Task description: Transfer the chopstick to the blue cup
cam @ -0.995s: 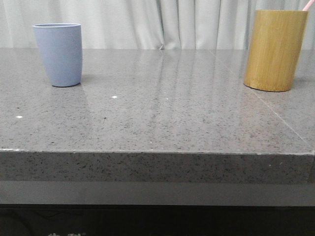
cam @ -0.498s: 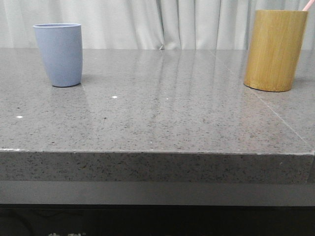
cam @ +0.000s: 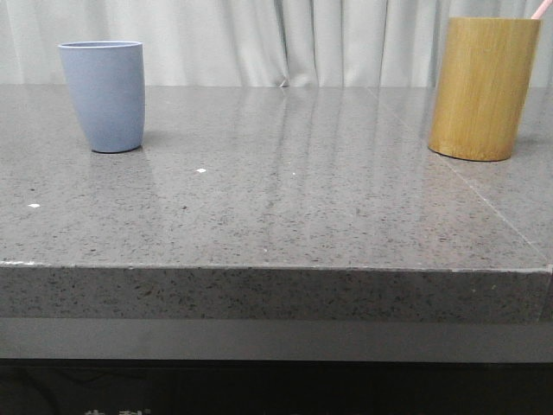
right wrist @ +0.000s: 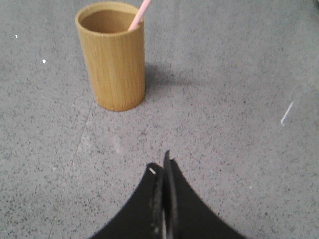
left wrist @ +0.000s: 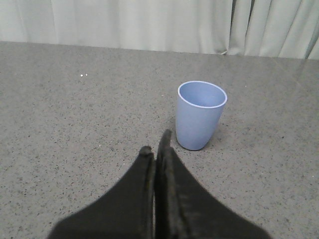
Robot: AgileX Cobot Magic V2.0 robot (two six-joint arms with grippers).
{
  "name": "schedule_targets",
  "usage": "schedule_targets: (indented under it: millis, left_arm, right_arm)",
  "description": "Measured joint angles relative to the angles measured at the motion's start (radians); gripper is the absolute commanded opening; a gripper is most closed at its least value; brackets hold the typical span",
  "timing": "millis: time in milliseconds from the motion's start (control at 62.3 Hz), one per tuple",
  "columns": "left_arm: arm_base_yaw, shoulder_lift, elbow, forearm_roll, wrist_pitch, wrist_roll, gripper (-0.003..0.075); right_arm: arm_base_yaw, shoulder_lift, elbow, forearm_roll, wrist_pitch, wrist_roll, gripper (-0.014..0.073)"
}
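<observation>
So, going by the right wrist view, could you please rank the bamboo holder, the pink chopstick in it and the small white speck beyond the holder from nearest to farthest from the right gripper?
1. Bamboo holder, upright ahead of the shut right gripper.
2. Pink chopstick, leaning on the holder's far rim.
3. White speck, on the table past the holder.

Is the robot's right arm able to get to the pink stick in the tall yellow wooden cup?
Probably yes. The right gripper is shut and faces the yellow-brown bamboo holder, with only bare grey table between them. The pale pink chopstick pokes above the rim, free to grab once the jaws open.
</observation>
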Motion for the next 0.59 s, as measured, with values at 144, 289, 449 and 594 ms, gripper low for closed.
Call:
schedule_targets:
  millis: [144, 289, 449, 594]
  left_arm:
    - [0.0, 0.035, 0.0, -0.002, 0.004, 0.0, -0.0018]
    - [0.0, 0.049, 0.0, -0.002, 0.004, 0.0, 0.0078]
    - [0.0, 0.053, 0.0, -0.003, -0.006, 0.018, 0.0438]
    - [0.0, 0.086, -0.007, -0.004, -0.027, 0.022, 0.0545]
  right_arm:
    - [0.0, 0.02, 0.0, 0.0, 0.021, 0.0, -0.0068]
    - [0.0, 0.019, 0.0, 0.0, 0.024, 0.0, 0.0032]
    - [0.0, 0.019, 0.0, 0.0, 0.035, 0.0, 0.0433]
    - [0.0, 0.019, 0.0, 0.0, 0.036, -0.002, 0.0609]
